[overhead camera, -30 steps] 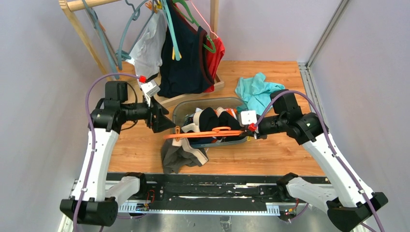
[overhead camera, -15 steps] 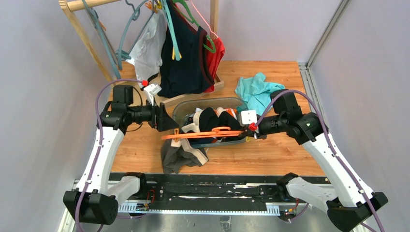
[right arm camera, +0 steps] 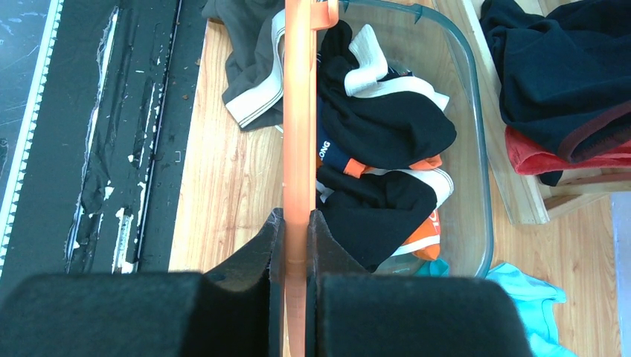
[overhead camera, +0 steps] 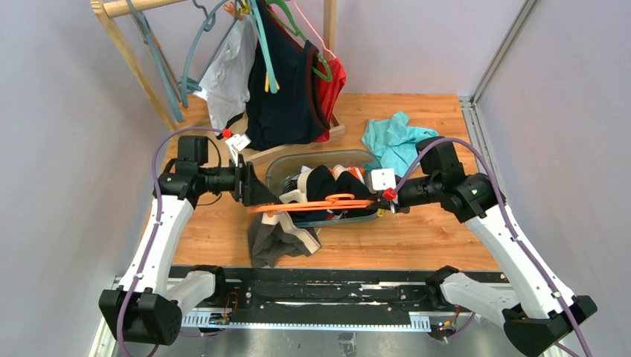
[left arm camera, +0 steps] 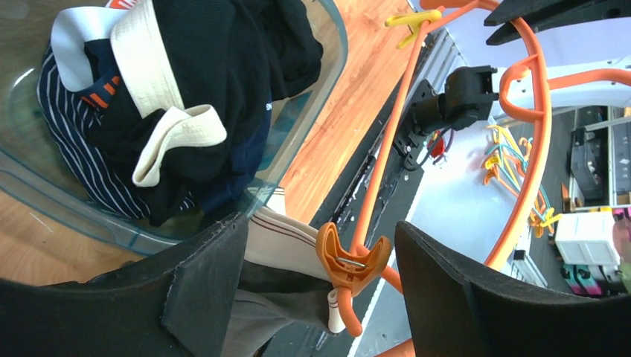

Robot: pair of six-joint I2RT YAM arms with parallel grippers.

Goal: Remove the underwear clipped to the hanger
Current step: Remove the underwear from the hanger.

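The right hand (right arm camera: 296, 223) is clamping the orange hanger (right arm camera: 299, 111). The left hand (left arm camera: 316, 242) is gaping wide, its fingers (left arm camera: 186, 297) flanking the clip (left arm camera: 351, 262) by the grey-brown underwear (left arm camera: 286, 245).

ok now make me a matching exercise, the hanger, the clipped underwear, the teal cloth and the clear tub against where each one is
Things:
1. orange hanger
2. grey-brown underwear
3. teal cloth
4. clear tub

Places or states:
a. lying crumpled on the table, beyond the tub
b. clamped between the fingers of the right gripper
c. filled with dark clothes
d. hanging from a clip at the hanger's end

Pairs: 1-b, 2-d, 3-a, 4-c
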